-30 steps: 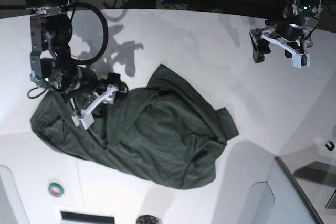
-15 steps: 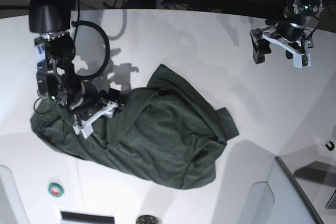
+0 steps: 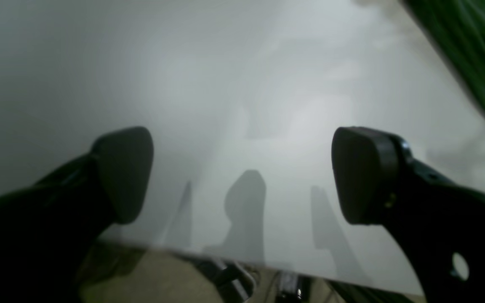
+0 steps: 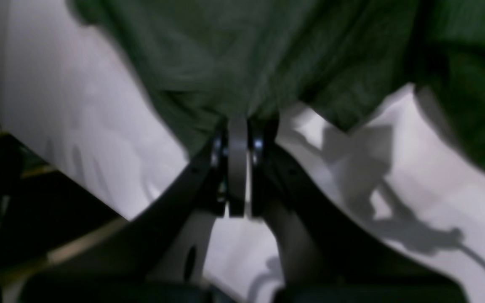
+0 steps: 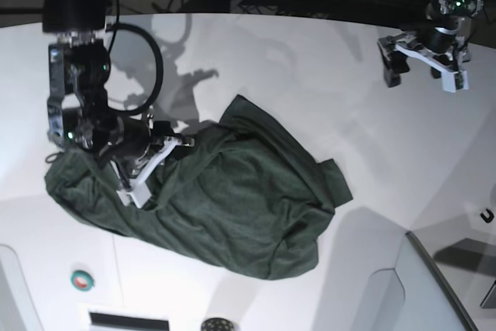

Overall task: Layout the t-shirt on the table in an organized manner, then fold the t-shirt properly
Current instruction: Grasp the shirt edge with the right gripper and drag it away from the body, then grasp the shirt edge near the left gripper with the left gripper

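Cloth is bunched in a wrinkled heap, so the shirt (image 5: 209, 191) needs a pinched edge before it can be spread. It lies mid-surface (image 5: 310, 60), nothing laid out yet. The right tool (image 4: 238, 126) is pressed together on a fold at the shirt's left end. The left tool (image 3: 242, 176) hangs spread and empty over bare surface, well apart from the shirt, on its far right. A green tape roll sits near the shirt's front edge, clear of any pull.
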`<state>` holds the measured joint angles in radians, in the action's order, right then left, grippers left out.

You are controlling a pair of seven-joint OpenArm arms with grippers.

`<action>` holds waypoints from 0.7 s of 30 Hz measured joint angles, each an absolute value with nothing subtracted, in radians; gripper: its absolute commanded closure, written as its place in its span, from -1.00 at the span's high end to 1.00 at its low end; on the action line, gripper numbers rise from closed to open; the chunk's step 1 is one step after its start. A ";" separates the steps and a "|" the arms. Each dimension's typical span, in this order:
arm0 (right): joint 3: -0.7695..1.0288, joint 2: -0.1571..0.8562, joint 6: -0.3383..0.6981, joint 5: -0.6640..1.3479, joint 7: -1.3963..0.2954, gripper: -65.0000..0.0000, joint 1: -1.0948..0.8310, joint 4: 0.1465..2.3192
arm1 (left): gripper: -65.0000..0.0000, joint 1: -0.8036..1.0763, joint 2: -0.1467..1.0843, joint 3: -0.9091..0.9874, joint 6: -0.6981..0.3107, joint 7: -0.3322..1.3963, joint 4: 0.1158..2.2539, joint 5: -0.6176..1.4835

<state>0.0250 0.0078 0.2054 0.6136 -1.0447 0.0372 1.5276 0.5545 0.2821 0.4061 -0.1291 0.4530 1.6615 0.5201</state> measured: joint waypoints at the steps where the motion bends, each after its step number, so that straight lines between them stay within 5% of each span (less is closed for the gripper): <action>1: 0.024 0.000 0.194 0.620 -1.084 -0.99 0.009 1.595 | 1.00 0.555 0.284 0.421 -0.125 0.454 1.662 0.517; 10: 0.024 -0.033 0.180 0.621 -1.196 -0.99 -0.200 1.873 | 1.00 0.552 0.286 0.463 -0.131 0.452 1.662 0.521; 21: 0.020 0.022 0.180 0.628 -1.118 -0.99 -0.403 1.902 | 1.00 0.483 0.294 0.345 -0.128 0.449 1.660 0.517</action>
<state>0.0196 0.0216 0.1802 0.6281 -1.1179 -0.4030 1.9022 0.4831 0.2943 0.3454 -0.1280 0.4488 1.6600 0.5167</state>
